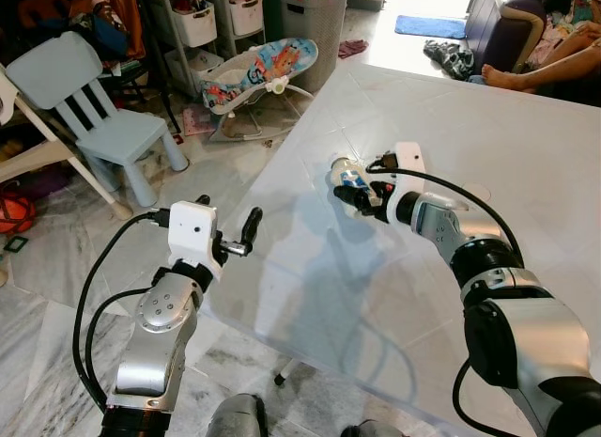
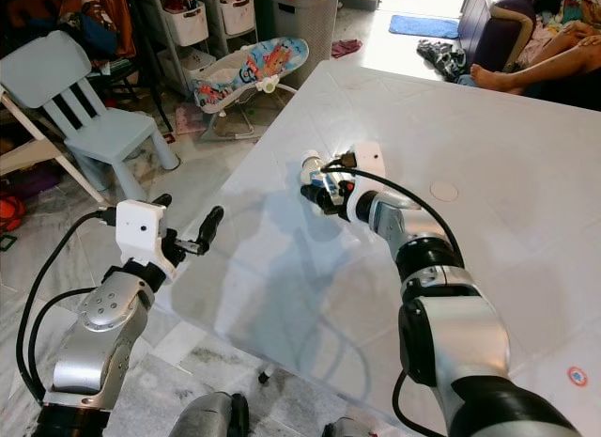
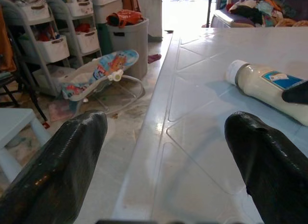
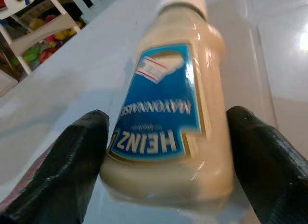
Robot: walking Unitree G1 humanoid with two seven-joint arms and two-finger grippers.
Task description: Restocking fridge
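Note:
A Heinz mayonnaise bottle (image 4: 168, 103) with a white cap and a blue label lies on its side on the white table (image 1: 310, 296), a little in from the left edge. My right gripper (image 1: 360, 195) reaches across the table and is open around the bottle's (image 1: 347, 177) base end, with one black finger (image 4: 77, 156) beside each flank. My left gripper (image 3: 166, 151) is open at the table's near left edge, short of the bottle (image 3: 269, 86), with nothing between its fingers.
On the floor to the left stand a light blue child's chair (image 1: 94, 108), a baby bouncer (image 1: 254, 75) and a grey laundry basket (image 1: 315, 23). A person's legs (image 1: 554, 66) rest on a sofa beyond the table's far right. The table's left edge (image 3: 144, 151) runs beside my left gripper.

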